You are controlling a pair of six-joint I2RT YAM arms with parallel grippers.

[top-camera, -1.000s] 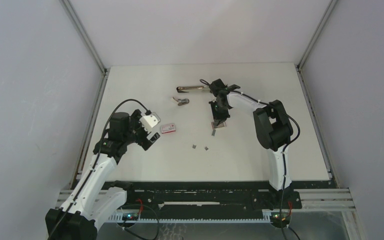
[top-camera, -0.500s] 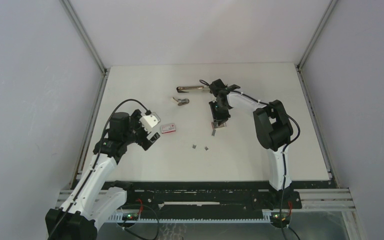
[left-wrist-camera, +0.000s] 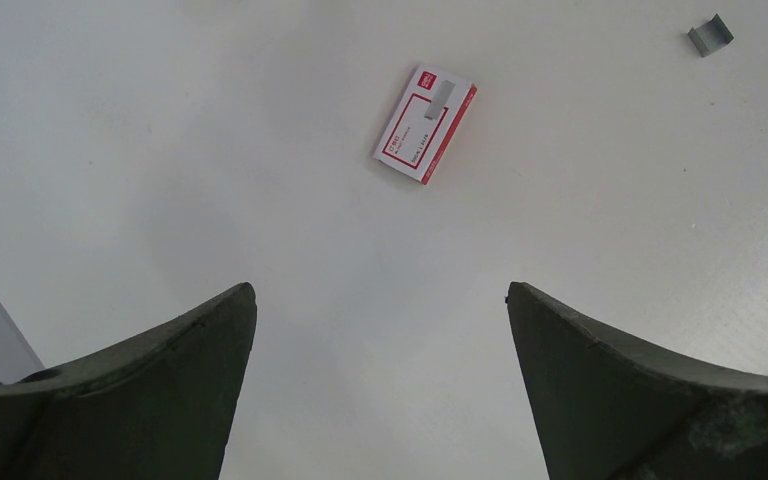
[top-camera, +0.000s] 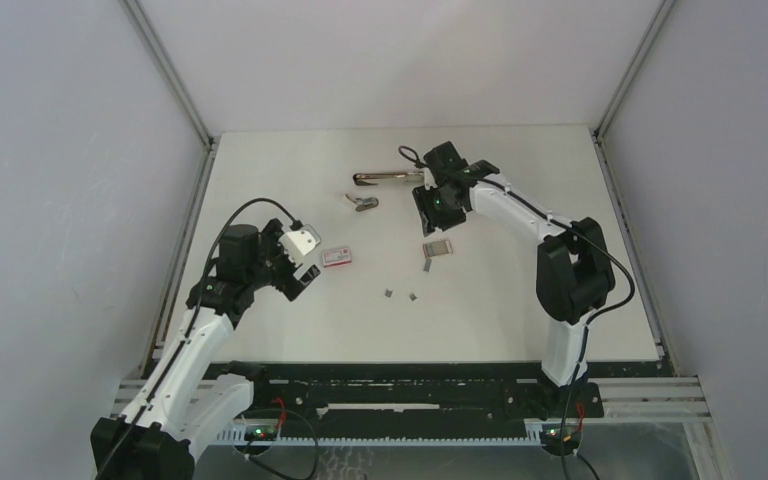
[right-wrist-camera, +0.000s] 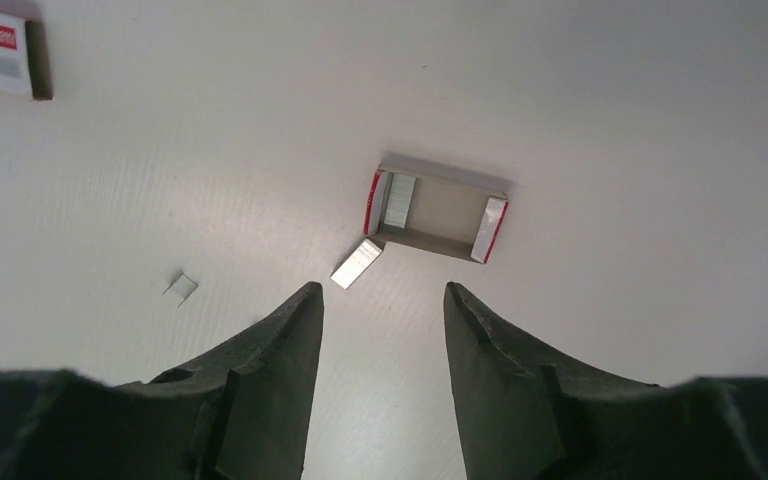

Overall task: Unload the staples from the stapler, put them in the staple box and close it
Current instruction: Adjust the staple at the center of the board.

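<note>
The right claw [right-wrist-camera: 382, 288] stands about half open. Its two dark fingers [right-wrist-camera: 280, 340] are apart and there is only bare white counter [top-camera: 520, 300] between them. It holds nothing and, as far as the wrist view shows, it touches nothing; it hangs above the counter.

Just beyond its fingertips lies a small open cardboard tray [right-wrist-camera: 440, 212] with red and white ends. One strip of staples [right-wrist-camera: 397, 203] lies inside it, against its left wall. A second short strip [right-wrist-camera: 357, 264] lies on the counter just beside the tray's near left corner. A smaller loose piece [right-wrist-camera: 181, 288] lies further to the left, well apart from the tray.

In the top view one more tiny grey piece lies on the counter nearer to the arm bases. The stapler [top-camera: 378, 178] lies at the far side of the counter, near the right wrist, with a small grey metal object [top-camera: 364, 203] near it.

The left claw [left-wrist-camera: 380, 300] is wide open and empty, and it hovers over the counter. Ahead of it lies a closed red-and-white box [left-wrist-camera: 425, 123]; the claw does not touch it.
</note>
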